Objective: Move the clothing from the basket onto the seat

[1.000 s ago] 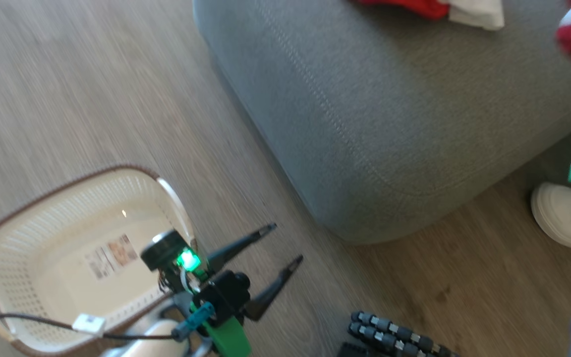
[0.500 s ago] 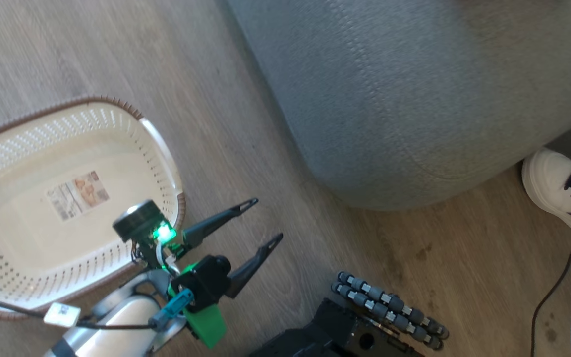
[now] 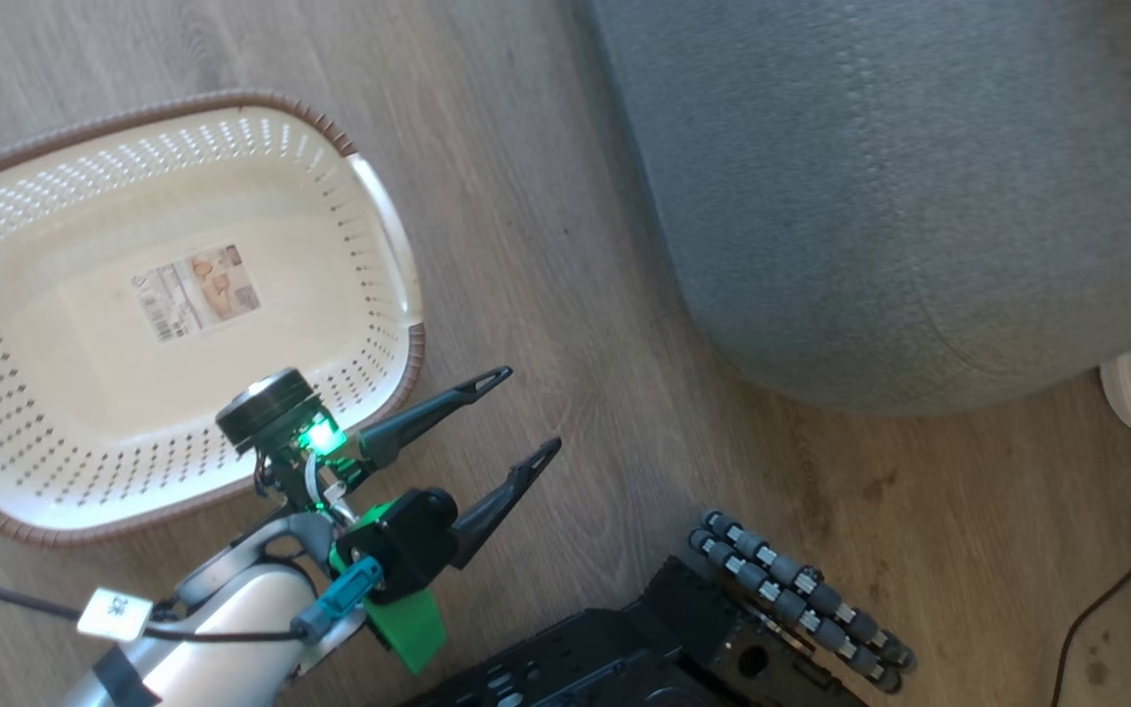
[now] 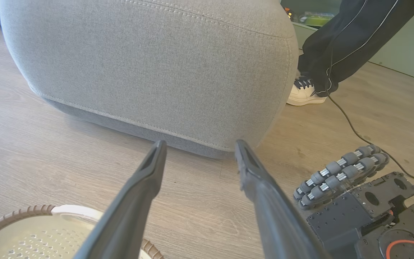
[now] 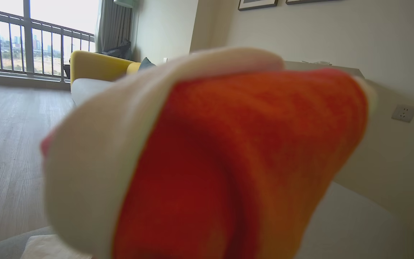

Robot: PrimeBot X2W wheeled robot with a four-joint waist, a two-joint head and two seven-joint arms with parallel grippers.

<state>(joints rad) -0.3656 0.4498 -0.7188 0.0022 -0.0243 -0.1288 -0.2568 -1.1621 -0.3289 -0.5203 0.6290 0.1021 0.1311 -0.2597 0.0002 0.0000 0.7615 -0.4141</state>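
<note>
I'm watching the left gripper (image 3: pixel 531 410) hovering with its fingers spread wide, just off the basket (image 3: pixel 369 295)'s corner and pointing at the seat (image 3: pixel 870 196) beyond the basket. The clothing (image 5: pixel 228 162), red and white, is pressing up against the right wrist camera and hiding the right gripper, which most likely has it gripped.

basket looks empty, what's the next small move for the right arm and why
Probably carry the garment onto the seat for release: it hangs close before the right wrist camera, apparently gripped, and the basket holds only its label.
</note>
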